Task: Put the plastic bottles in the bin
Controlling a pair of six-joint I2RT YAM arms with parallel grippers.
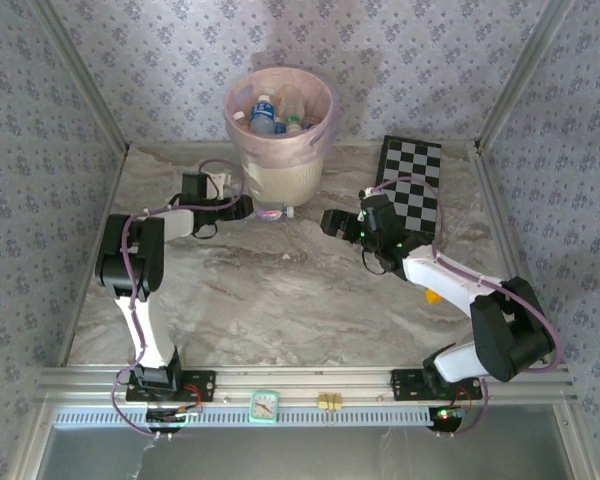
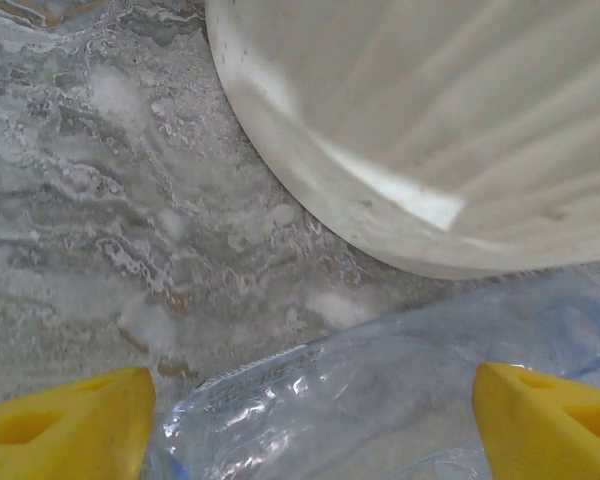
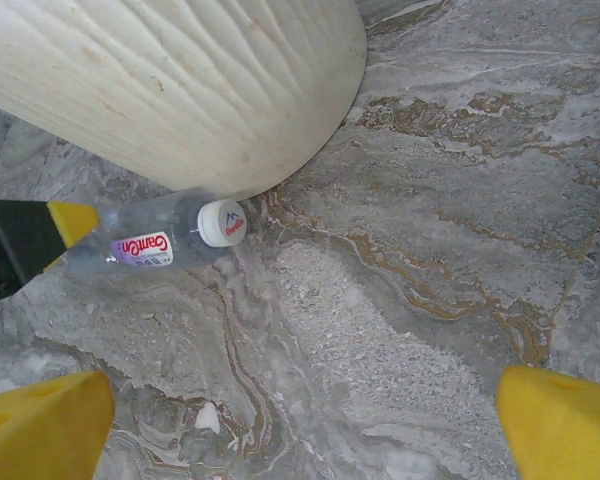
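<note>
Lying on its side on the marble table [image 1: 280,300], hard against the foot of the bin [image 1: 280,178]: one clear bottle [image 3: 155,243] with a white cap [image 3: 222,222] and a red-lettered label, cap end toward the right arm. At its base end, the left claw [image 2: 310,420], yellow fingertips [image 2: 65,425] spread wide along the bottle's length; no telling from here whether pressing yet or merely close. Out over bare marble near the bin, the right claw [image 3: 305,430], gaping fully and holding nothing. Already down inside the pink-lined bin, several other bottles [image 1: 265,112]. For the grab: close slowly and squarely on the mid-body, not the tapering neck, with thin plastic likely to buckle and a round, slick wall apt to squirt out sideways. Mind the bin's wall just ahead of the fingertips, probably easy to shove if pushed further forward. Once firm, lift straight up first, clear of the rim, then carry over the mouth and let go well inside. Leave the right claw parked away from that path.
</note>
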